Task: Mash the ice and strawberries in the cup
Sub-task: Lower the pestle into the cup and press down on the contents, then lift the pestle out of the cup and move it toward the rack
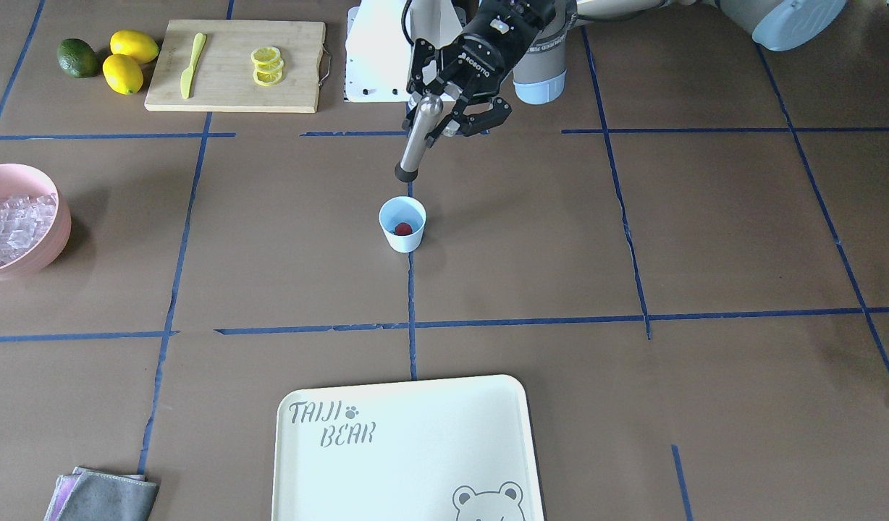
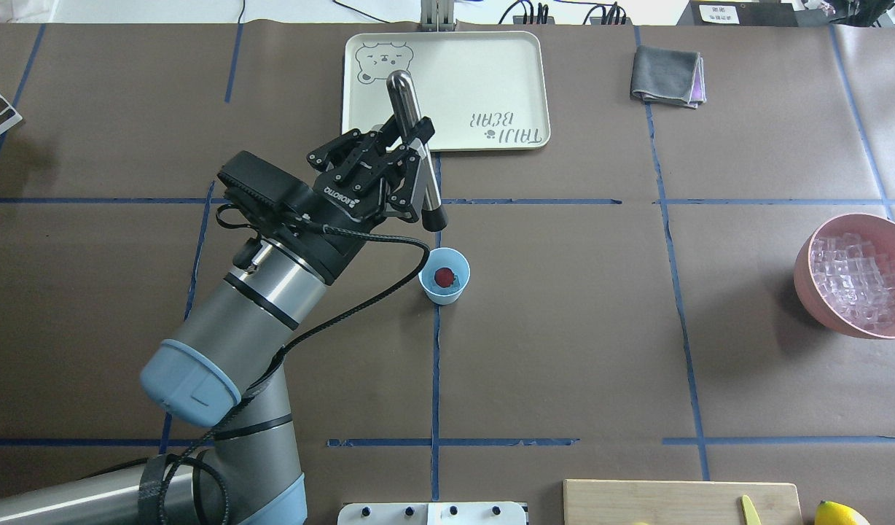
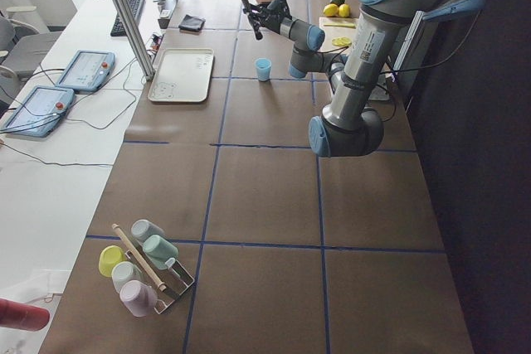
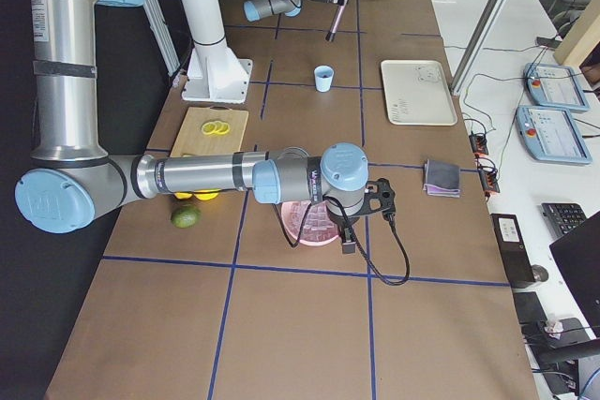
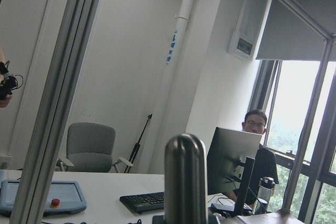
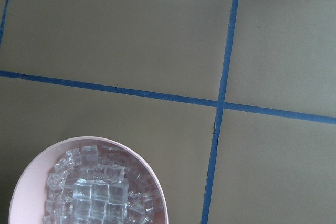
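Red strawberry (image 2: 443,276) in cup (image 2: 442,296) overhead, unseen side-on, left tool (image 2: 417,157) gripping muddler (image 2: 402,98)

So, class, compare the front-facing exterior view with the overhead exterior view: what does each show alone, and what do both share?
Only the front-facing view shows the avocado and the lemon slices. Only the overhead view shows cables beyond the table's far edge. Both show the left gripper shut on the metal muddler near the cup holding the strawberry, the pink bowl of ice, the tray and the grey cloth.

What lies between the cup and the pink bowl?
Nothing; overhead view shows only bare table crossed by a blue tape line between cup and pink bowl.
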